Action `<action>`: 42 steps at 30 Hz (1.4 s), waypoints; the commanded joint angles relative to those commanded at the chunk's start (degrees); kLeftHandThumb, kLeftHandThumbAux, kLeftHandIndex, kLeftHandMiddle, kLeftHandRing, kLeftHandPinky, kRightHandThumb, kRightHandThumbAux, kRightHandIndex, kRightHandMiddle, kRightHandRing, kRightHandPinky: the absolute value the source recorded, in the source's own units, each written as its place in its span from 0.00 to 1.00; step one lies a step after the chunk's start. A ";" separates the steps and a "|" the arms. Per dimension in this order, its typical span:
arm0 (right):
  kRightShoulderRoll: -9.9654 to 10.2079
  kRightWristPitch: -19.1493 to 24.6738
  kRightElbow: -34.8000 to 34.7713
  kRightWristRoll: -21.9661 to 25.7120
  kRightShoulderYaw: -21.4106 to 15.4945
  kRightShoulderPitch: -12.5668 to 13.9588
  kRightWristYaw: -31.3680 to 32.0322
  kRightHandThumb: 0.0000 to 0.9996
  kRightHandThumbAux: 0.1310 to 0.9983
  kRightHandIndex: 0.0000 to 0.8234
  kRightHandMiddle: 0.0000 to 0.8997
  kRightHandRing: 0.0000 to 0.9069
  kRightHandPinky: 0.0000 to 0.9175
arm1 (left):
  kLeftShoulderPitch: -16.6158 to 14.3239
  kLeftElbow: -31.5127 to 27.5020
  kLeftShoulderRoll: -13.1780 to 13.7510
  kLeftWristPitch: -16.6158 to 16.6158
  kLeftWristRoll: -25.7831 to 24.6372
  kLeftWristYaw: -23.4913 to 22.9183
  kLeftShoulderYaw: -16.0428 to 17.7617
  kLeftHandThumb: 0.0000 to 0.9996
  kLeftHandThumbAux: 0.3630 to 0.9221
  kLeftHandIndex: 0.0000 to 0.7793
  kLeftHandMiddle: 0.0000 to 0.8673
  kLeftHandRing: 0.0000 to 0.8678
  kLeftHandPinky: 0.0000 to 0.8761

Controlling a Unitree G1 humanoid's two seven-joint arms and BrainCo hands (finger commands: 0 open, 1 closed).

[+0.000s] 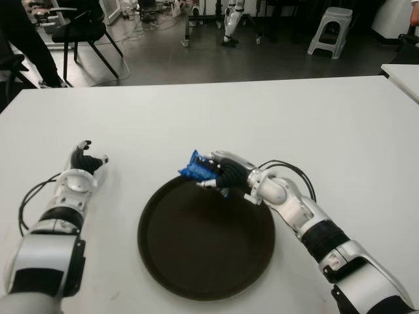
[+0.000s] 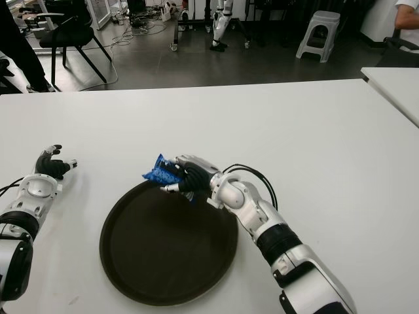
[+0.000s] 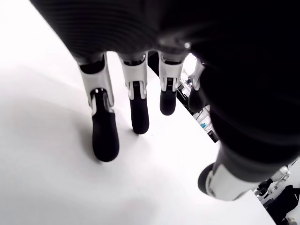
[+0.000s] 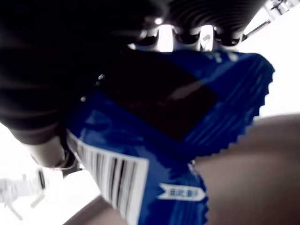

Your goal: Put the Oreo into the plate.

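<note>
A blue Oreo packet (image 1: 194, 168) is clamped in my right hand (image 1: 221, 173), right above the far rim of the round dark plate (image 1: 206, 261). The right wrist view shows the blue wrapper (image 4: 187, 140) with a barcode pressed into my palm, the brown plate below it. The plate lies on the white table (image 1: 262, 118) in front of me. My left hand (image 1: 85, 162) shows at the left on the table, well away from the plate, with its fingers (image 3: 104, 136) stretched out and nothing in them.
Beyond the table's far edge there are a black chair (image 1: 85, 33), a white stool (image 1: 330, 29) and cables on the grey floor. A second white table's corner (image 1: 402, 75) shows at the right.
</note>
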 joint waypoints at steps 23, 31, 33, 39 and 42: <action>-2.75 -10.33 -3.20 1.33 -0.57 2.92 2.07 0.85 0.63 0.50 0.58 0.93 0.90 | -0.10 0.00 0.18 0.23 1.03 0.71 -1.35 0.27 0.70 0.06 0.15 0.19 0.20; -3.13 -11.68 -2.77 -1.64 -0.21 2.65 -0.99 0.85 0.62 0.50 0.59 0.91 0.87 | -0.04 0.01 0.12 0.18 0.58 0.55 -0.71 0.27 0.69 0.05 0.14 0.18 0.20; -3.36 -11.96 -2.59 -2.85 0.03 2.40 -2.08 0.85 0.62 0.51 0.60 0.89 0.86 | -0.06 0.00 0.10 0.15 0.56 0.55 -0.60 0.27 0.69 0.05 0.14 0.18 0.20; -4.01 -12.74 -1.23 -6.02 0.57 1.23 -4.77 0.80 0.64 0.48 0.54 0.60 0.58 | -0.11 0.02 0.12 0.30 1.29 1.05 -1.09 0.27 0.69 0.06 0.15 0.19 0.21; -3.75 -13.20 1.04 -7.73 1.35 0.63 -6.59 0.56 0.58 0.31 0.33 0.36 0.34 | -0.10 0.05 0.16 0.38 1.81 1.44 -1.59 0.27 0.68 0.06 0.15 0.19 0.22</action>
